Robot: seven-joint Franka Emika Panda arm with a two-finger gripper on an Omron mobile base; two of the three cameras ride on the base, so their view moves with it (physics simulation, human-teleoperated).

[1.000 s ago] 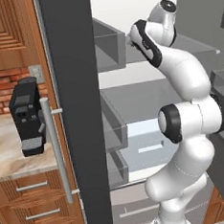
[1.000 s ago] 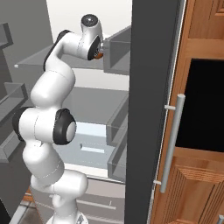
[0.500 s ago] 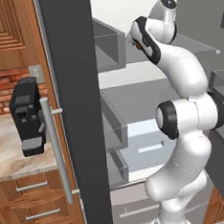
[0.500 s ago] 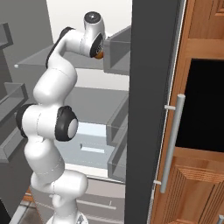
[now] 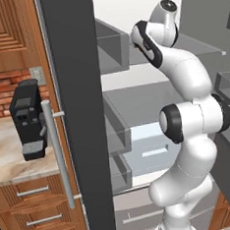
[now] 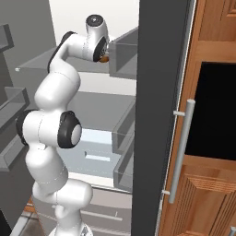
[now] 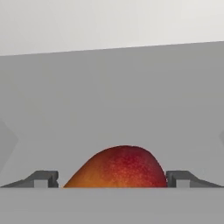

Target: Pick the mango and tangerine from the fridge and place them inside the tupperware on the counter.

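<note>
Arm lifted slightly at fridge (image 5: 75,91) shelf, gripper (image 7: 113,177) fingers spread either side of mango (image 7: 118,168)

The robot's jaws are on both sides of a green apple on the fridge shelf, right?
Not quite. It is no green apple: the hand view shows a red-orange mango between the jaws of the gripper, lying on the grey fridge shelf.

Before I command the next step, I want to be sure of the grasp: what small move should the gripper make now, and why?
Probably close the gripper on the mango. In the hand view the fruit sits between the two fingertips, which stand on either side of it with slight gaps, over the grey fridge shelf. Lift only once it is pinched.
</note>
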